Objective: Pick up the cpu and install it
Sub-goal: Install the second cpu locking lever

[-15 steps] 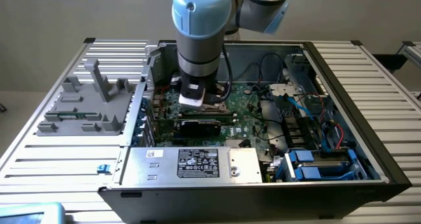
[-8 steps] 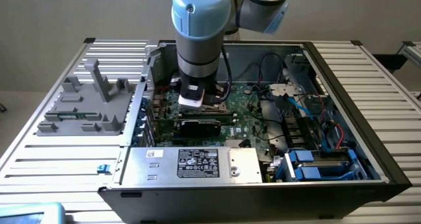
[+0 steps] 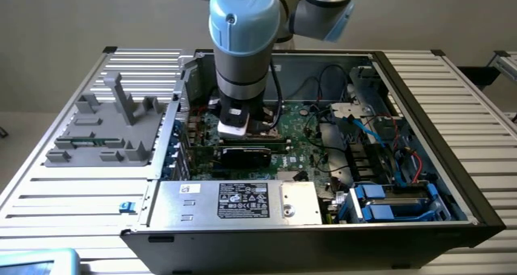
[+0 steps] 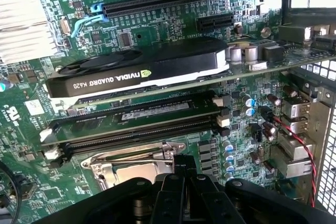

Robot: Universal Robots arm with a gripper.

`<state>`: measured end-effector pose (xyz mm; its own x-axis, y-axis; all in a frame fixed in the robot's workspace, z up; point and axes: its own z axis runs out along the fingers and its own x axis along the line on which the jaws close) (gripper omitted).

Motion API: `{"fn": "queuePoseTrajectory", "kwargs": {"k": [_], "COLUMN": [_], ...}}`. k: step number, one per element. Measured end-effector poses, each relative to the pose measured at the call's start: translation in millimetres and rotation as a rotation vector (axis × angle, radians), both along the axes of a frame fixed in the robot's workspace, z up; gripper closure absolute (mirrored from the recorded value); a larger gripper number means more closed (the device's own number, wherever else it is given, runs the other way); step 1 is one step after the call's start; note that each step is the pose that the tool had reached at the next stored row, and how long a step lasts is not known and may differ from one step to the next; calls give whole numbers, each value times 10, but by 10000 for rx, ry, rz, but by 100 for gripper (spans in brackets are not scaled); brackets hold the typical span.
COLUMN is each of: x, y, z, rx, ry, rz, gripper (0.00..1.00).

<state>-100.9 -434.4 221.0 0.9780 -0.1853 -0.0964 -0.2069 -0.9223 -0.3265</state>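
Observation:
My gripper [image 4: 184, 167] is shut, its dark fingers pressed together low over the motherboard [image 4: 173, 19]. It hangs at the edge of the socket [image 4: 126, 165], a square opening with a shiny metal frame. In the exterior view the arm reaches straight down into the open computer case [image 3: 452, 184], and the gripper [image 3: 254, 131] sits just above the board near the case's middle. The cpu is hidden or out of view; nothing shows between the fingers.
A black NVIDIA graphics card [image 4: 142, 69] and a filled memory slot [image 4: 136, 114] lie just beyond the socket. A silver heatsink [image 4: 23, 24] stands further off. The power supply [image 3: 242, 201], blue drive bays [image 3: 396, 202] and cables [image 3: 367, 135] crowd the case. A grey fixture [image 3: 109, 126] rests outside.

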Motion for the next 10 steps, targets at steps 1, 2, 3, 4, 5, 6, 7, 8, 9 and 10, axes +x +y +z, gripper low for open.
{"fn": "queuePoseTrajectory", "kwargs": {"k": [1, 2, 3, 4, 5, 6, 7, 8, 9, 10], "x": [-4, -8, -13, -18, -22, -25, -27, -29, -30, -31], "y": [0, 0, 0, 0, 0, 0, 0, 1, 2, 5], "z": [-12, -24, -35, -47, -58, -69, -80, -89, -98, -107], "rx": [0, 1, 0, 0, 0, 0, 0, 0, 0, 1], "ry": [0, 0, -1, 0, 0, 0, 0, 0, 0, 0], "rz": [1, 0, 0, 0, 0, 1, 1, 1, 1, 0], "gripper": [89, 89, 89, 89, 89, 89, 89, 89, 89, 89]}}
